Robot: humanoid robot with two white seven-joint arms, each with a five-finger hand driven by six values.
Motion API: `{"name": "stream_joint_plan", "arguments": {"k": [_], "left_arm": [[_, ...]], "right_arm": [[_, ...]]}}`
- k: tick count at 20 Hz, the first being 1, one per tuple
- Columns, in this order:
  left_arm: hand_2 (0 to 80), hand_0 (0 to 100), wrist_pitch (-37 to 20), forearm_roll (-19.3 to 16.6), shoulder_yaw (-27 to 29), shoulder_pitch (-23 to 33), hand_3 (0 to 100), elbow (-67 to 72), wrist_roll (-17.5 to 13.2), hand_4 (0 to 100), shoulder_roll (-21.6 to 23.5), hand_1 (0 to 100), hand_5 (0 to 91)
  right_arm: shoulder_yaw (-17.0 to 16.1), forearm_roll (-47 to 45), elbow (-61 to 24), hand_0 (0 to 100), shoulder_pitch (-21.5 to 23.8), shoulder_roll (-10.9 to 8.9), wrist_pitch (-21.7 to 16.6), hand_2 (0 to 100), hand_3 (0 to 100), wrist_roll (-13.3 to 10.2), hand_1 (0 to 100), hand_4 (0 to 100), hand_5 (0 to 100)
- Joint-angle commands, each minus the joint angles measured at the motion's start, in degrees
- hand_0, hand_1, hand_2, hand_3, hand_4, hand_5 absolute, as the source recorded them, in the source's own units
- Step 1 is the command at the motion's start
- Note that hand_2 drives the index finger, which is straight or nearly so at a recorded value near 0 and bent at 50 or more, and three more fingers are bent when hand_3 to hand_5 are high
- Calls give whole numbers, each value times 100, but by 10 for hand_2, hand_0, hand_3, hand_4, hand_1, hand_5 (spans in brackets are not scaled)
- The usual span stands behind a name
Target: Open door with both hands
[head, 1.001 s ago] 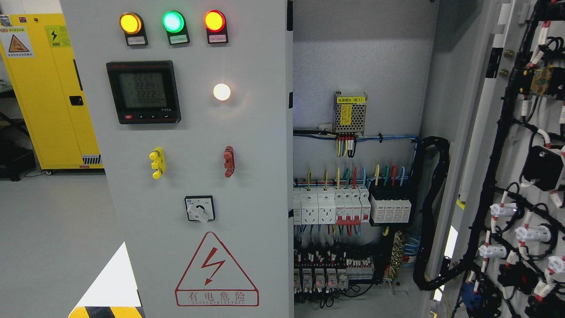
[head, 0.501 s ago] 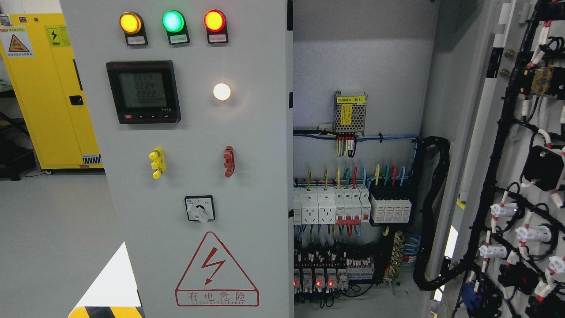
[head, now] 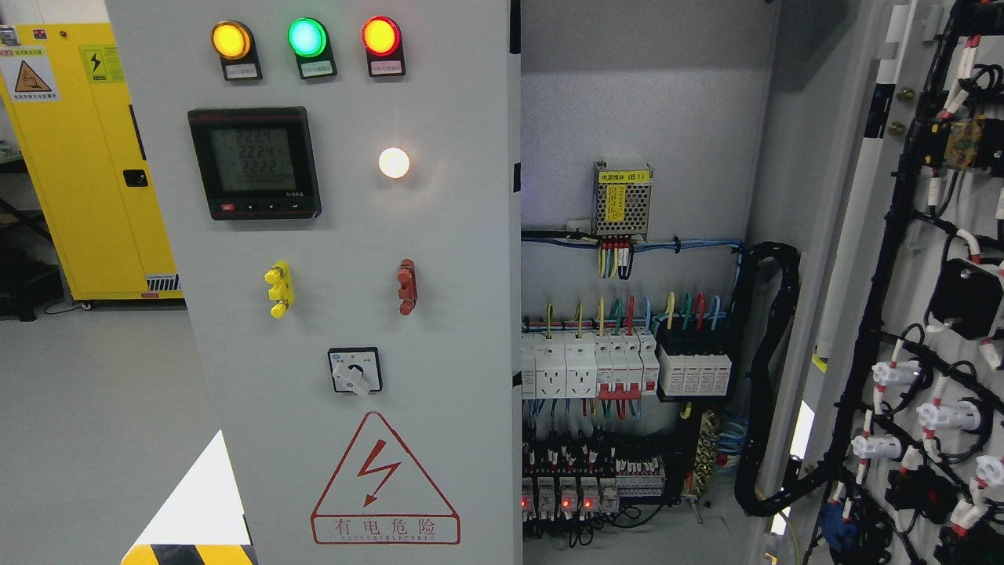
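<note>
Neither hand shows, so the state of the fingers cannot be told. Nearest, on the right, the grey steel door with black wiring on its inner face (head: 918, 314) stands swung wide, baring the breakers. Left, the grey panel door with indicator lamps (head: 353, 235) looks closed. Beyond, white circuit breakers (head: 588, 369) sit deep inside.

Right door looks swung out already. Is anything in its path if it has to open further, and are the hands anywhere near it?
Nothing visible blocks the right door; it stands swung open at the picture's right, its wired inner face showing and the cabinet interior exposed. Neither hand is in view, so their approach cannot be judged. The left door remains shut.
</note>
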Motion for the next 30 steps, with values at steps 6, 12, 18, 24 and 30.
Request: {"name": "stream_joint_plan", "arguments": {"k": [6,12,18,24,30], "left_arm": [[0,331,30,-37,-10,-157,0,-190,69,0,-61,147,0],[0,332,21,-46,-19,-157,0,-182,95,0,-61,146,0],[0,333,21,-46,-18,-157,0,-182,113,0,-34,148,0],[0,334,21,-46,-10,-157,0,-173,113,0,-52,148,0],[0,336,12,-46,-19,-157,0,-182,113,0,-96,148,0]], "right_arm": [[-493,66,347,216,-1826,1464,749,0,0,-627,63,0,0],[-1304,49,893,215,-2433,1464,1091,0,0,-654,63,0,0],[-1260,66,1366,215,-3057,1464,1583,0,0,-654,65,0,0],[-1216,66,1833,215,-3725,1455,2005,0,0,-646,64,0,0],[-1269,66,2396,215,-4279,1438,2146,0,0,-645,64,0,0]]}}
